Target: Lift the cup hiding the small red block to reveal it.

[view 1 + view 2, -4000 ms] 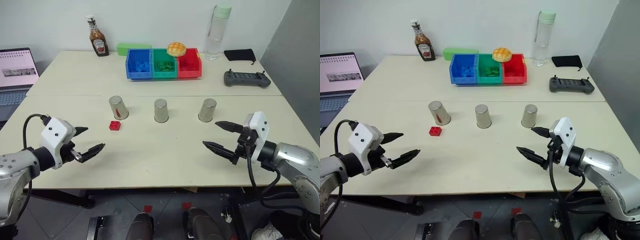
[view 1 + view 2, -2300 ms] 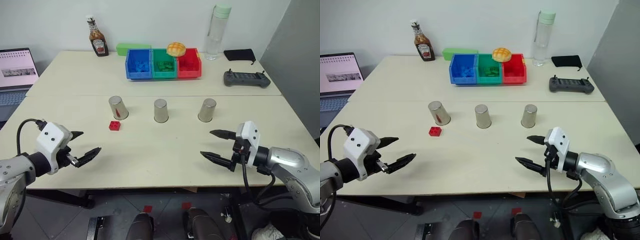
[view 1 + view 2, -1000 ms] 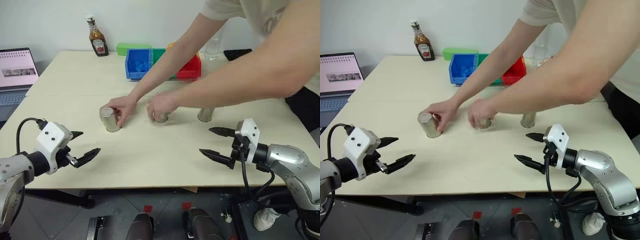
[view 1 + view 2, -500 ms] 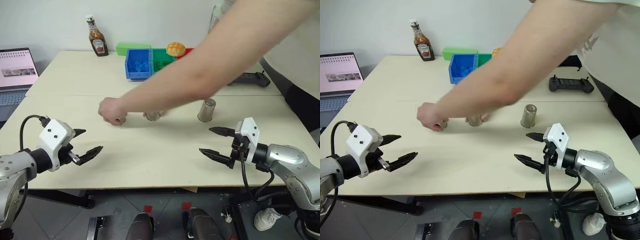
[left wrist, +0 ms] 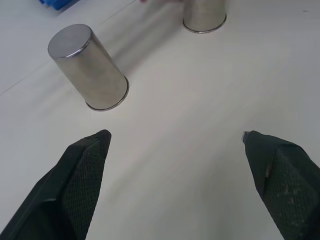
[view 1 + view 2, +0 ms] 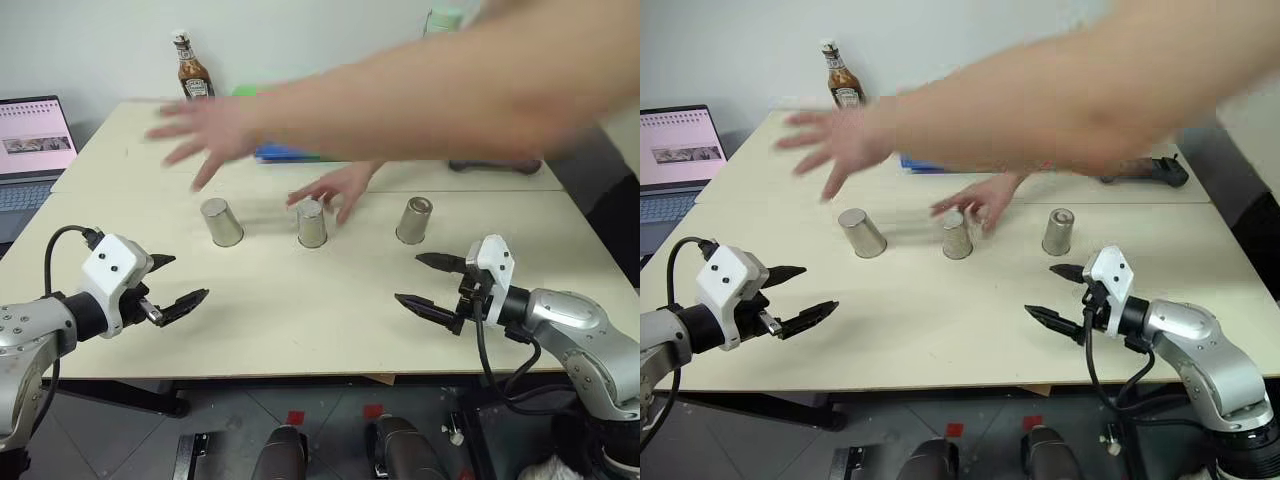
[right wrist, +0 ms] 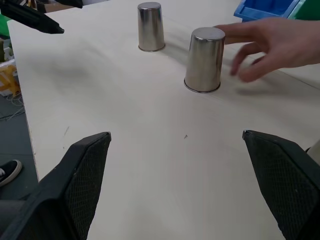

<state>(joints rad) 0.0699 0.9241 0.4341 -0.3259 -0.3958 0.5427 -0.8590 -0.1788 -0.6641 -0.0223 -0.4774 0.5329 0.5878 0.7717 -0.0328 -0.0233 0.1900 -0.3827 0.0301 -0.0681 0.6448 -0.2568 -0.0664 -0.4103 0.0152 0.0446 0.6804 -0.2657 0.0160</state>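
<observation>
Both grippers, left (image 6: 183,282) and right (image 6: 430,286), released, waiting nearside of 3 cups (image 6: 312,224) while hand (image 6: 340,189) blocks counter (image 6: 300,300).

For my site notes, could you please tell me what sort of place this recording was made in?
Probably an indoor lab or office used for robot tests: a pale tabletop set against a plain white wall, an open laptop at its edge, and a dark handheld controller at the far side, with three upturned shiny silver metal cups laid out.

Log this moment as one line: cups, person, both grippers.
cups: three inverted in row on table | person: hand beside middle cup | left gripper: open, empty | right gripper: open, empty
</observation>
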